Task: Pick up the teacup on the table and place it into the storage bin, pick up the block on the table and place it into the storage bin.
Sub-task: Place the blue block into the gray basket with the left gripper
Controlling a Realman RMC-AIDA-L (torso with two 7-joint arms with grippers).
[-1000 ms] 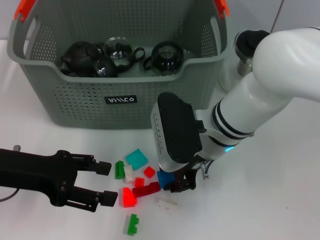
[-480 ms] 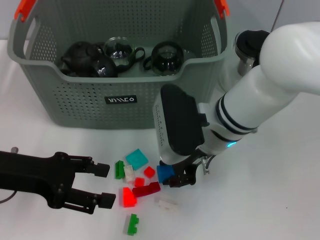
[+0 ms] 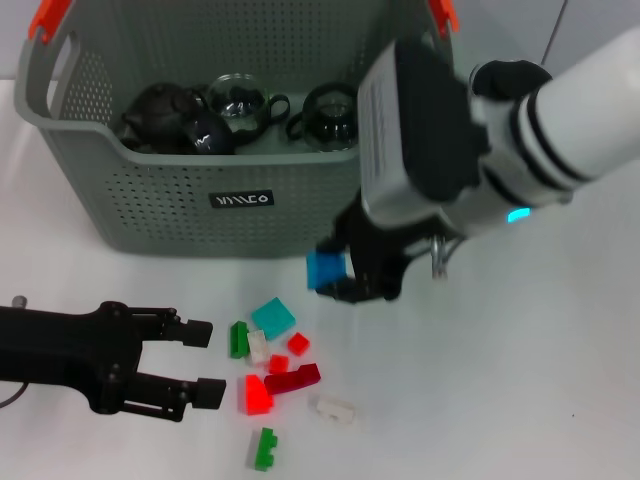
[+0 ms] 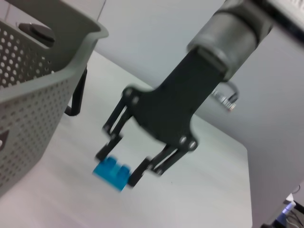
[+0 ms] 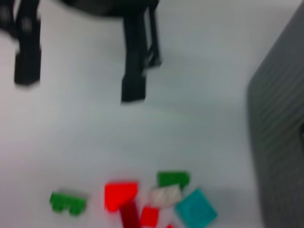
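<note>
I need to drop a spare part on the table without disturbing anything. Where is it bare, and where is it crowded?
Bare: the table to the robot's right of the loose blocks, below the right gripper holding the blue block. Crowded: the block pile beside the open left gripper, and the storage bin, which holds dark teaware.

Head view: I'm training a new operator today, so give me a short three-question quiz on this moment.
1. True or false: the right gripper holds a blue block above the table.
2. What is the left gripper doing? A) gripping a red block B) open, holding nothing C) inside the bin
3. Fill in: the dark teapots sit inside the grey ____.

Key: 1 true; 2 B; 3 bin.
</note>
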